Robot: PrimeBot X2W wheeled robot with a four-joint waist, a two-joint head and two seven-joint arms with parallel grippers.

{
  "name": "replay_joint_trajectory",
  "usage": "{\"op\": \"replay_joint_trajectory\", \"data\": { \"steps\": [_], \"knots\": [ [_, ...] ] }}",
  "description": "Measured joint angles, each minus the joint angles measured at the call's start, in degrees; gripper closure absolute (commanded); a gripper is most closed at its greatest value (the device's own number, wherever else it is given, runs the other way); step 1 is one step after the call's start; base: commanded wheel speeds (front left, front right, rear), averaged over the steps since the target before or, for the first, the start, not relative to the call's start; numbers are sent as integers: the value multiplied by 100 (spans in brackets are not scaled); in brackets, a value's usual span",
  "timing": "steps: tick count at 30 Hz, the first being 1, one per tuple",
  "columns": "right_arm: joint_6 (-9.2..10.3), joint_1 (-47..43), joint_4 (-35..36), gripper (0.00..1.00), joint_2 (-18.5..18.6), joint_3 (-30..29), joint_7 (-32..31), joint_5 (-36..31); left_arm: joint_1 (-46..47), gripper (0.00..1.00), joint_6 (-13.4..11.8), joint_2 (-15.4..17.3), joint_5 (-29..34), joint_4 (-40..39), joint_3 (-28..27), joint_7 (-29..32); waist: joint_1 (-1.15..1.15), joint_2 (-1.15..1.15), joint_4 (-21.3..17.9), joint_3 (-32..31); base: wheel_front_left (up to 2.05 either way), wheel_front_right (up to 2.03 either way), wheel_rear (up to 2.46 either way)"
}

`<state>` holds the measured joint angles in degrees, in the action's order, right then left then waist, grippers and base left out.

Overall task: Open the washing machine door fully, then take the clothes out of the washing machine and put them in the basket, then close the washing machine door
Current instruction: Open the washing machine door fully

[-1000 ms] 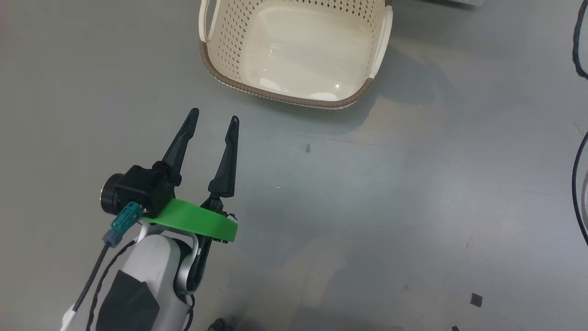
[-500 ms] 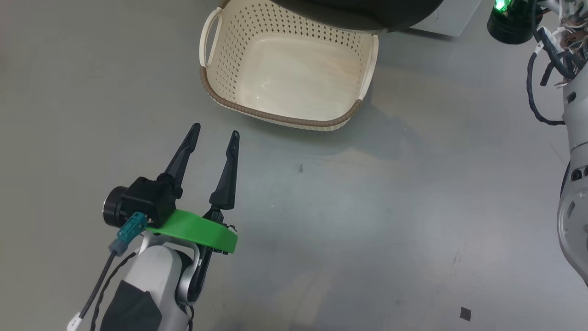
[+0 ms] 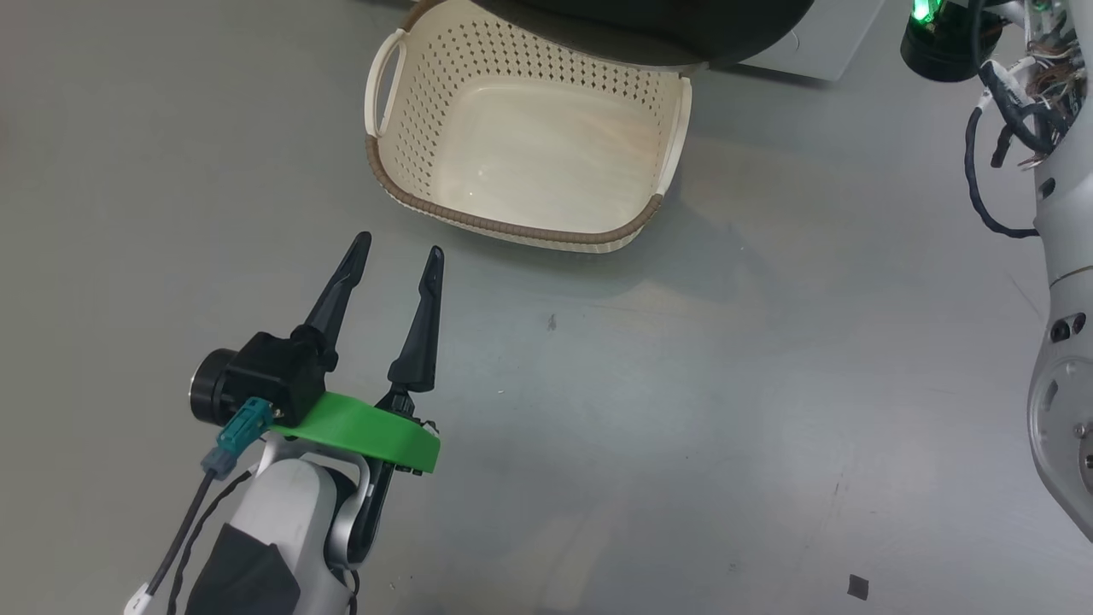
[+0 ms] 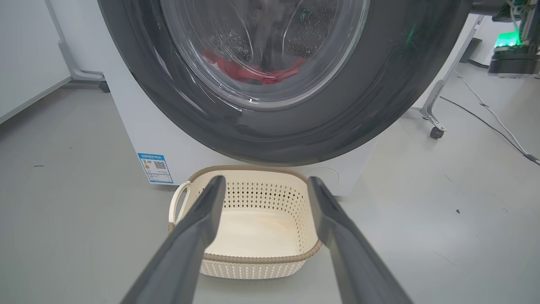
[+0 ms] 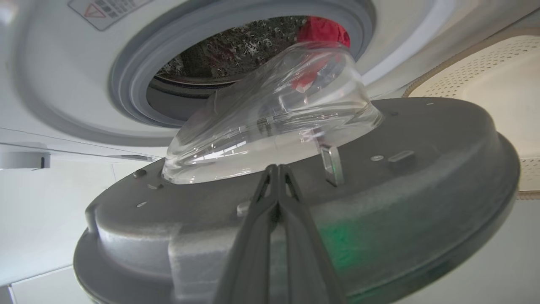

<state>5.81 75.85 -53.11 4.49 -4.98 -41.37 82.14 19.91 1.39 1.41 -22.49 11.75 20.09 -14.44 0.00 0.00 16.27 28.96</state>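
Grey floor (image 3: 683, 384), with the basket (image 3: 504, 226) under the half-open door (image 4: 295, 135). The right gripper (image 5: 277, 169), pinched closed on nothing, meets the door's inner face; the left gripper (image 3: 400, 243) gapes empty, clothes (image 4: 249, 71) in the drum (image 5: 211, 55) behind.

In my head view, the top edge cuts off most of the big round black-rimmed door (image 3: 649, 26), and that door hides the far rim of the small cream plastic basket (image 3: 512, 229). The bright red clothes (image 4: 253, 72) look blurry to me through that door. I cannot read the tiny words on the small blue sticker (image 4: 155, 168).
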Motion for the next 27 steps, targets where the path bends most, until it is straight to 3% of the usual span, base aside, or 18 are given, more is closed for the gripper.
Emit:
{"op": "replay_joint_trajectory", "data": {
  "steps": [8,15,19,27],
  "knots": [
    [-546,-318,125,100,193,611,431,-873,-10,0,-8,1,54,7,-115,0,0,0,-45,-128,0,0,0],
    [-1183,-672,322,100,433,1124,1009,-1638,-71,0,-8,3,92,54,-143,0,0,0,-145,-330,0,0,0],
    [-1278,-792,586,100,619,1511,1462,-2204,-166,0,-8,5,118,69,-223,0,0,0,-222,-472,0,0,0],
    [-1280,-1292,1161,100,728,2136,2442,-3033,-263,0,-8,9,252,82,-370,0,0,0,-460,-739,0,0,0]
  ]
}}
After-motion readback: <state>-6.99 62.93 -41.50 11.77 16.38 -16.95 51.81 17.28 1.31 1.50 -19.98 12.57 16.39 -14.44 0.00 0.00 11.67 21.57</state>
